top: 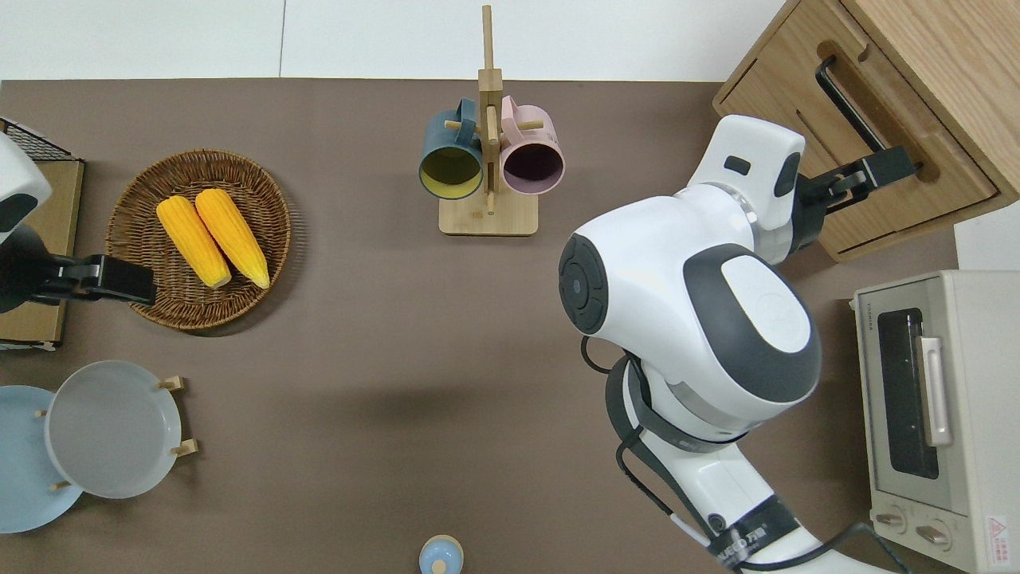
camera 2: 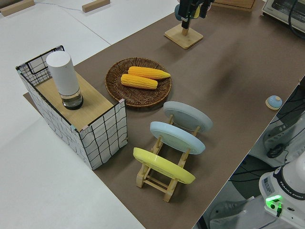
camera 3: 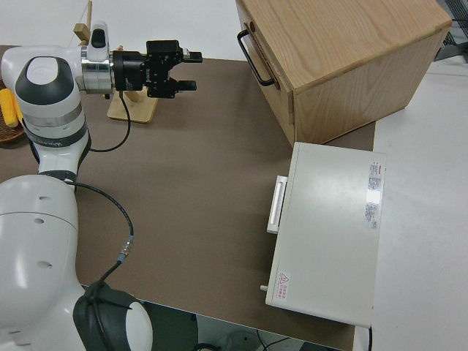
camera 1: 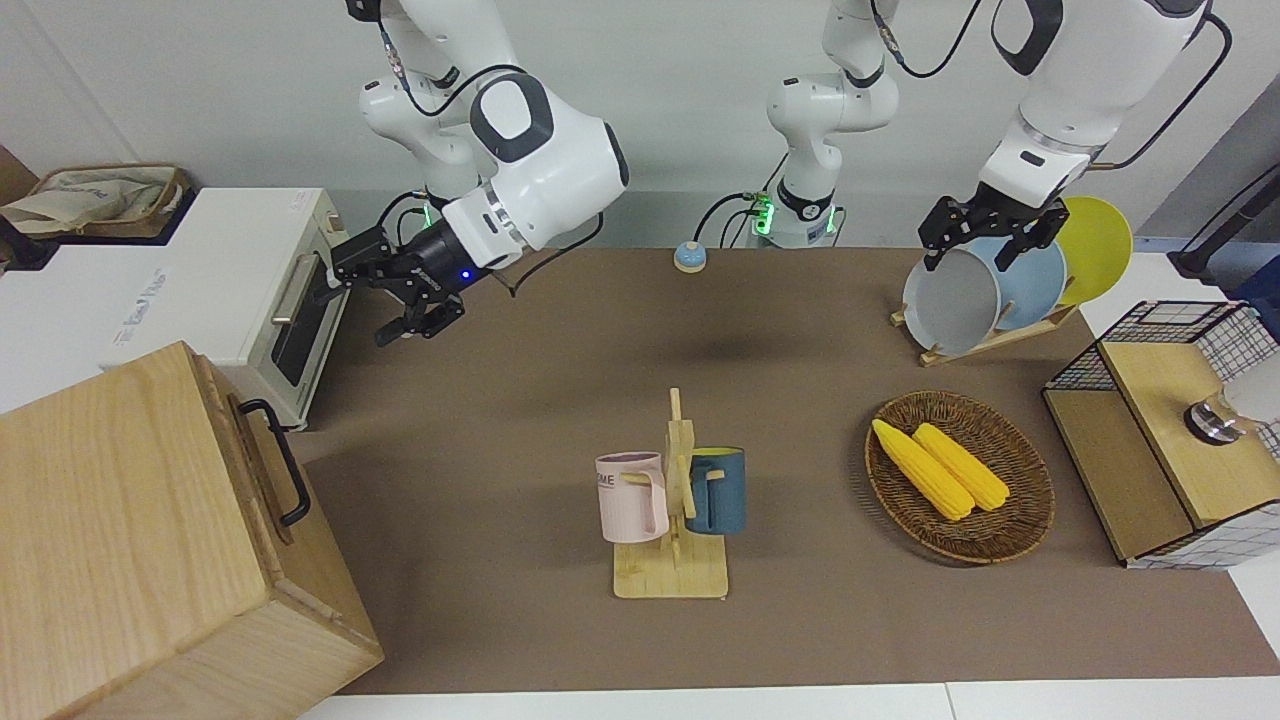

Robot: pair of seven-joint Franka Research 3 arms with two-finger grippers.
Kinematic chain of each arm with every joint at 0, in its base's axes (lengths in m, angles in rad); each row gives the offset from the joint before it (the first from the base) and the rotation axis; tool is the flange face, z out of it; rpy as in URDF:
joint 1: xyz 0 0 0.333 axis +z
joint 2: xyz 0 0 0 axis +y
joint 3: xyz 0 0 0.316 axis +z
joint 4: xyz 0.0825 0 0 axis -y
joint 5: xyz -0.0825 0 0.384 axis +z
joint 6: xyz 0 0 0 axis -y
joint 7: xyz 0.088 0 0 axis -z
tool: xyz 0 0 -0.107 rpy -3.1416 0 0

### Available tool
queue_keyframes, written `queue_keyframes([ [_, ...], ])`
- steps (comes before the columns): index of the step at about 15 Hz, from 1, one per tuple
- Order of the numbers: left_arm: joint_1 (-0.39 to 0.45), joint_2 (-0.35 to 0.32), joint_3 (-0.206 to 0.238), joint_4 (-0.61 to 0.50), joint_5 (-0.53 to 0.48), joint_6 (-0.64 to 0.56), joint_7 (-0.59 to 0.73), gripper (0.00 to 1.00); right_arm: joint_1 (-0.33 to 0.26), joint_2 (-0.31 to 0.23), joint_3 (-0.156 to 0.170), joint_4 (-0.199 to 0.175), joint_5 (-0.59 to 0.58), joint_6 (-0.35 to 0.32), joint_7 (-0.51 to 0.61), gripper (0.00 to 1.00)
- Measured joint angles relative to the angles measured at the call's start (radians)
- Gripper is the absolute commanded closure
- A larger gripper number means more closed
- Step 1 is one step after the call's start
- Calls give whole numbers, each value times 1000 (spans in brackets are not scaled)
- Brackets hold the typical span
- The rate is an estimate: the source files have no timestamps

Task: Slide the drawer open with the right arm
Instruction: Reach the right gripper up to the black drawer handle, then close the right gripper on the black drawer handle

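While the drawer sits shut in the wooden box at the right arm's end of the surface, I see my right gripper, fingers spread and empty, pointing at its long black handle, not touching.

Both arms are glossy white with dark grey joint caps, black cables, and black end effectors, seemingly two-fingered.

The pink mug is showing the letters "ME", the rest being hidden. The left arm's base is bearing "FRANKA EMIKA". Print on the oven and its warning sticker is too small to read.
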Motion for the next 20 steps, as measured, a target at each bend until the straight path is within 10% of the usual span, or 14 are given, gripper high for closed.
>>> queue_keyframes([
  [20, 0, 0, 0, 0, 0, 0, 0, 7, -5, 186, -33, -42, -396, 93, 173, 30],
])
